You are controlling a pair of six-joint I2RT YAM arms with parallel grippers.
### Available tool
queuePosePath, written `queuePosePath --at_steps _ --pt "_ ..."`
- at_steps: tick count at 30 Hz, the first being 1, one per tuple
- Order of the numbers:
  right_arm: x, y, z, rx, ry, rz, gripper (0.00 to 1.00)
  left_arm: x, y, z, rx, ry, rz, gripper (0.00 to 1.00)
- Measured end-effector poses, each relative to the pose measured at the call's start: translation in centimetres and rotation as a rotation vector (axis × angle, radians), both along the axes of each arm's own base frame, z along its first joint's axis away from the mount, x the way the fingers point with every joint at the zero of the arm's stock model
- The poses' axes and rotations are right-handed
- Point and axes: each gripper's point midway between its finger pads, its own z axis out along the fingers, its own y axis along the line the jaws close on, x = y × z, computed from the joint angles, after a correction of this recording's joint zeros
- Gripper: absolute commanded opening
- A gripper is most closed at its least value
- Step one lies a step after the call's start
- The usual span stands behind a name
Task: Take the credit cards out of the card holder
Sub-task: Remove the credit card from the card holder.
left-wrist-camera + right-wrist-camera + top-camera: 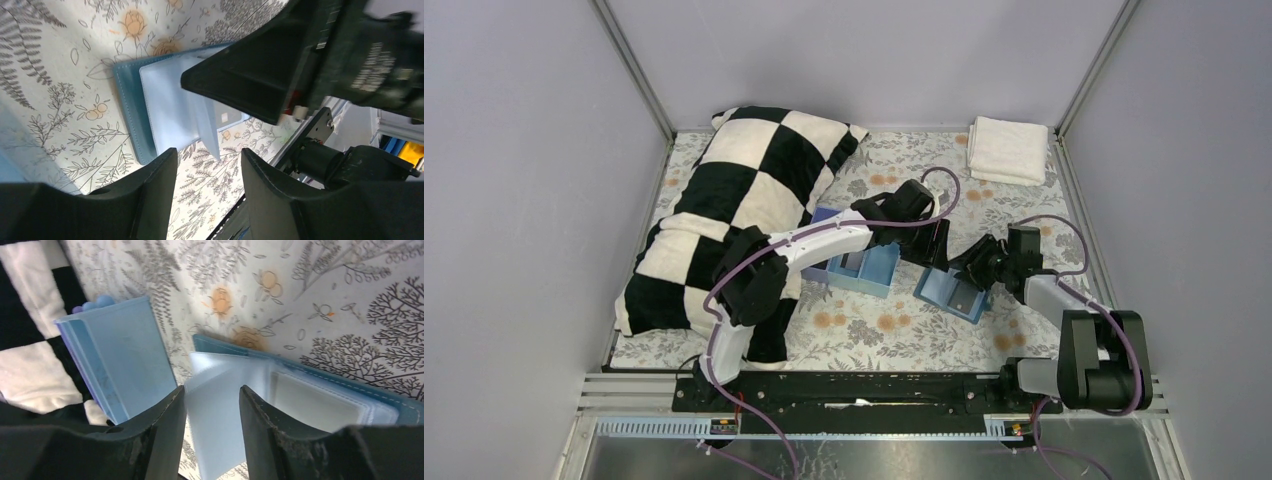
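The card holder (pixel 946 293), a blue wallet, lies open on the flowered cloth, with pale blue sleeves inside (pixel 165 105). A dark card (pixel 965 297) shows inside a sleeve; it looks grey in the left wrist view (pixel 227 118). My right gripper (pixel 974 268) hangs over the holder's far edge. Its jaws are apart, with a raised sleeve flap (pixel 212 410) in the gap (pixel 211 400). My left gripper (pixel 932 245) is open and empty just above the holder (pixel 207 165), close to the right gripper. Dark cards lie outside the holder, in the blue and lavender tray.
A blue and lavender tray (pixel 860 268) stands just left of the holder and shows in the right wrist view (pixel 125 355). A black and white checkered pillow (pixel 734 215) fills the left side. A folded white towel (pixel 1007 150) lies at the back right.
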Motion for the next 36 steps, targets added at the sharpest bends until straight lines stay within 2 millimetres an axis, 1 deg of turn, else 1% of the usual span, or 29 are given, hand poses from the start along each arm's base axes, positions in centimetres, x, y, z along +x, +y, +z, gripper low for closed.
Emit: queuePosePath --at_steps 3,6,9,13,15,18,20,23,25,27,31,34,36 --pt "0.5 -0.1 1.6 -0.010 -0.045 0.000 0.52 -0.6 0.0 -1.3 0.016 0.032 -0.013 0.54" --pt "0.9 -0.2 2.8 -0.015 -0.084 -0.004 0.51 -0.9 -0.1 -1.5 0.017 0.044 -0.019 0.54" --pt "1.0 -0.2 3.0 -0.010 -0.086 -0.005 0.44 -1.0 -0.3 -1.4 0.011 0.041 -0.024 0.53" --pt "0.9 -0.1 2.8 -0.006 -0.076 -0.006 0.40 -0.8 -0.2 -1.6 0.023 0.027 -0.022 0.52" --pt "0.9 -0.3 2.6 -0.018 -0.070 -0.011 0.39 -0.8 0.1 -1.8 0.037 0.021 -0.025 0.50" --pt "0.1 -1.2 2.0 -0.071 -0.032 -0.040 0.40 -1.0 0.3 -2.0 0.046 0.021 -0.037 0.50" --pt "-0.4 -1.9 2.0 -0.116 -0.021 -0.053 0.40 -1.2 0.2 -1.9 0.042 0.028 -0.046 0.50" --pt "-1.0 -2.8 2.0 -0.175 -0.017 -0.064 0.39 -1.8 -0.7 -1.8 0.029 0.037 -0.073 0.50" --pt "-1.5 -3.3 2.0 -0.199 -0.009 -0.066 0.39 -2.7 -1.6 -2.1 0.022 0.048 -0.103 0.50" --pt "-2.1 -3.5 1.8 -0.216 -0.001 -0.065 0.38 -4.0 -2.4 -2.8 0.017 0.068 -0.139 0.49" --pt "-3.7 -3.6 1.0 -0.226 0.023 -0.056 0.38 -5.4 -3.1 -4.1 0.021 0.104 -0.172 0.49" --pt "-4.9 -3.8 0.3 -0.239 0.053 -0.052 0.35 -5.4 -3.2 -4.9 0.024 0.127 -0.170 0.48" --pt "-5.3 -3.9 0.0 -0.248 0.064 -0.052 0.33 -5.2 -3.2 -5.1 0.022 0.131 -0.164 0.47"
